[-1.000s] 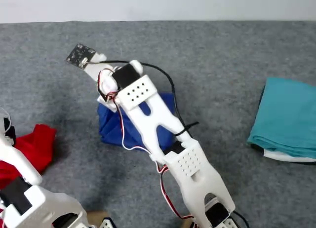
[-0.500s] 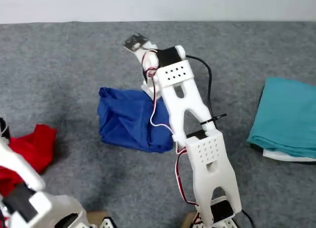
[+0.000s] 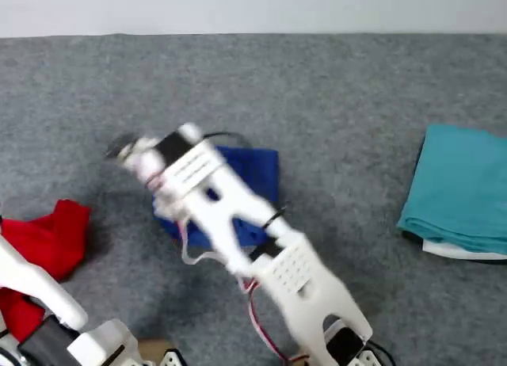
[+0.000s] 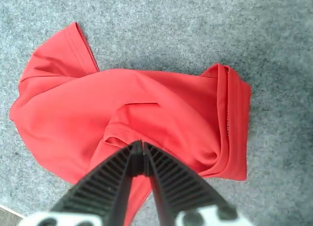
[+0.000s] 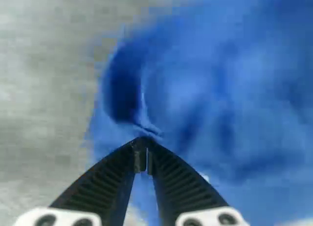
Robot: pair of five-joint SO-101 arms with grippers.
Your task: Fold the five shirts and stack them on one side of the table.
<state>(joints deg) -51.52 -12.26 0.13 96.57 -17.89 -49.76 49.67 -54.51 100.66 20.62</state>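
A crumpled red shirt (image 4: pixel 146 103) lies on the grey table, and my left gripper (image 4: pixel 142 151) is shut with its tips well above the shirt. The high view has the red shirt (image 3: pixel 51 239) at the left edge, partly under the left arm (image 3: pixel 40 291). A blue shirt (image 5: pixel 205 99) lies bunched near the table's middle. My right gripper (image 5: pixel 142 142) is shut, its tips at a small pucker near the cloth's edge. From above, the right arm (image 3: pixel 214 196) stretches across the blue shirt (image 3: pixel 257 172). A folded teal shirt (image 3: pixel 463 188) rests at the right.
White cloth (image 3: pixel 455 251) peeks out under the teal shirt. Bare grey table (image 3: pixel 341 97) runs along the back, under a pale wall. The right arm's base (image 3: pixel 333 342) stands at the front edge, right of the left arm's base.
The right arm swung right, off the blue shirt, then back left across it, and is blurred with motion. The left arm rose slightly over the red shirt.
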